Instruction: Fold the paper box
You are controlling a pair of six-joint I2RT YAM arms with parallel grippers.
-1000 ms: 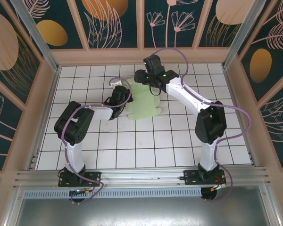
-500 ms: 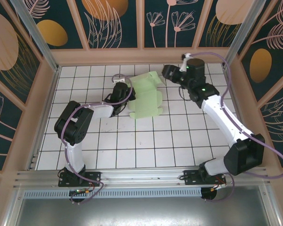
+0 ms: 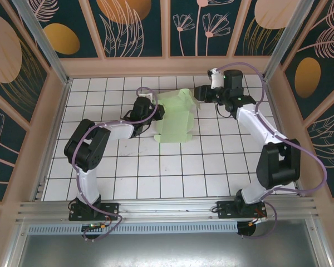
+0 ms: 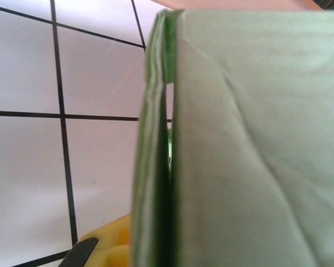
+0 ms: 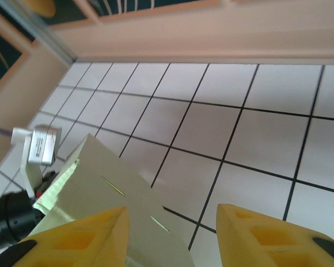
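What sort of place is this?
Likely a robot test booth: a white gridded tabletop fenced by aluminium rails and painted panels, with a left arm and right arm bolted on, working a paper box.

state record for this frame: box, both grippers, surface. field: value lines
paper box: pale green card, partly folded, a flap raised on its far side; lies at the far middle of the table
left gripper: at the box's left edge, appears shut on the card; one yellow finger shows beside the folded edge
right gripper: open, at the box's far right corner
table: white tiles, black grid lines
fold status: not finished
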